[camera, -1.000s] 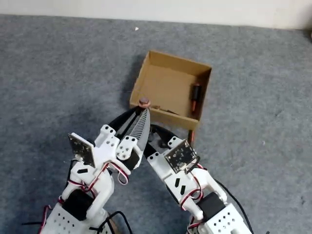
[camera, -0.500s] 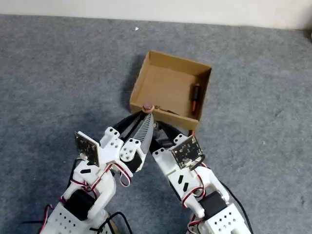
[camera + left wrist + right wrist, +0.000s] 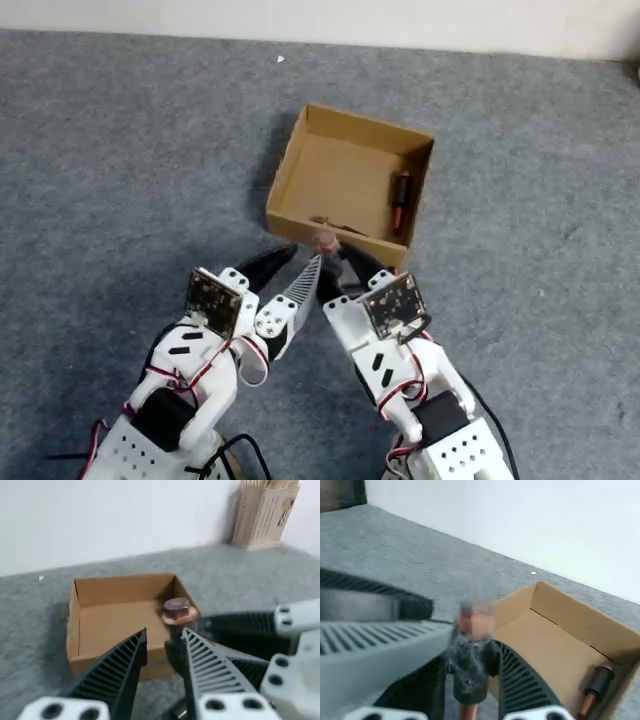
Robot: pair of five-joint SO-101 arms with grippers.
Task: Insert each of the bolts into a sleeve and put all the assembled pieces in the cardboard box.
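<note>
Gripping a black sleeve (image 3: 469, 672) between its two ribbed fingers, the right end effector (image 3: 472, 660) was closed on that part and held it upright above the grey table (image 3: 130, 150). A bolt (image 3: 176, 611) sat in the sleeve: its copper-coloured head stood just over the sleeve's upper end, and a short length of copper shank showed below the lower end in the right wrist view. From the high view this pair hung right by the near wall of the cardboard box (image 3: 340, 180), on the arms' side of it; whether it was over the wall or just short of it could not be told.

The left end effector (image 3: 165, 634) was open. Its fingers stood apart, both on the left side of the bolt and sleeve, with one finger just beside the sleeve and a clear gap to the other. The two arms met tip to tip in front of the box.

Inside the box lay one assembled piece (image 3: 402, 200), a dark sleeve with a copper bolt through it, resting along the wall on the right arm's side. A pale slatted holder (image 3: 262, 512) stood on the table far behind the box, against the white wall.
</note>
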